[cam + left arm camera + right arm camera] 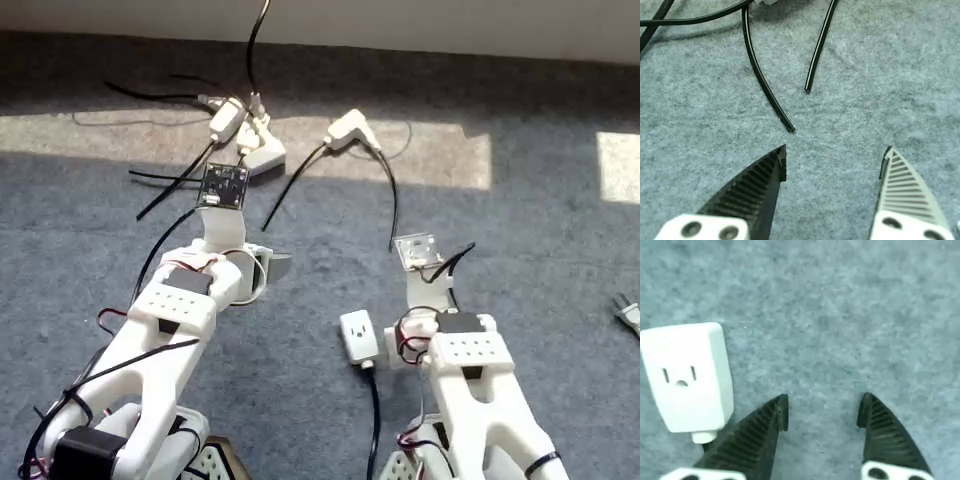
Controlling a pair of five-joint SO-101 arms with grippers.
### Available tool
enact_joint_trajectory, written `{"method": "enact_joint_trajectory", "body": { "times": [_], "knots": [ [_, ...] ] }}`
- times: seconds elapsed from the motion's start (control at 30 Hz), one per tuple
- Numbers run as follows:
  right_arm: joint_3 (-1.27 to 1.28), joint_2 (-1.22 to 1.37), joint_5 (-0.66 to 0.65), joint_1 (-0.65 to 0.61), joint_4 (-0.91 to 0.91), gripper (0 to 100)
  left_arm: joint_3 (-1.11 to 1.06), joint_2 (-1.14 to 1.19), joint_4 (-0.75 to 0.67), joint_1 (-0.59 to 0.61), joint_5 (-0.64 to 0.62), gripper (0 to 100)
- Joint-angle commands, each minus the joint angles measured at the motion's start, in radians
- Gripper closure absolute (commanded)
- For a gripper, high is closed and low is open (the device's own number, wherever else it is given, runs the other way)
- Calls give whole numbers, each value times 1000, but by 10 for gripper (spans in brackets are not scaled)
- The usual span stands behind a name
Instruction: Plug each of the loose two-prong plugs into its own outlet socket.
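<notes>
Floor obs., grey carpet (540, 230), both arms side by side.

- Left gripper (835, 156): jaws spread wide, nothing between them, one black ribbed finger and one pale grey. It hangs over bare carpet just short of the cut ends of two thin black cables (765, 85).
- Right gripper (822, 412): jaws apart, holding nothing, both fingers black.
- White rectangular plastic outlet block (687, 377): lies flat just beside the right gripper's finger, socket face up. In the high view it sits between the two arms (358, 335), with its long axis running from the arm bases toward the far wall (black cord leaves the near end).
- Small grey two-prong plug (628, 312): at the carpet's right edge, well apart from both arms, long axis slanted. Prong direction too small to tell.
- Far side, in the sunlit patch: a cluster of white plastic plug bodies (228, 120) beyond the left arm. One more white angled plug body (350, 128) lies apart from them, trailing a black cord.
</notes>
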State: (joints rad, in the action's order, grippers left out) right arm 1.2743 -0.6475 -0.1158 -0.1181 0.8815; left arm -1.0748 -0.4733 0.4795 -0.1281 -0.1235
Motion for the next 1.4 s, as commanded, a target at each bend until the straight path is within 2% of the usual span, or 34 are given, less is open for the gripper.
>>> {"method": "enact_joint_trajectory", "body": {
  "times": [0.0,0.13,0.27,0.77,0.9,1.03,1.13,1.37],
  "knots": [
    [-122,-8,-12,31,99,764,2,-27,-15,-8,-3,699],
    [-242,-8,17,-59,191,764,2,-27,-15,-8,-3,699],
    [-249,-7,89,-183,197,764,2,-25,-17,-8,-3,699],
    [-211,-4,89,-440,191,764,2,-25,-17,-8,-3,699],
    [-180,2,89,-440,151,764,2,-25,-17,-8,-3,699],
    [-53,2,84,-437,12,764,2,-25,-17,-8,-3,699],
    [-2,2,31,-407,-28,764,2,-25,-17,-10,-3,699],
    [4,2,9,-174,-96,764,2,-25,-17,-10,-3,699]
  ]
}}
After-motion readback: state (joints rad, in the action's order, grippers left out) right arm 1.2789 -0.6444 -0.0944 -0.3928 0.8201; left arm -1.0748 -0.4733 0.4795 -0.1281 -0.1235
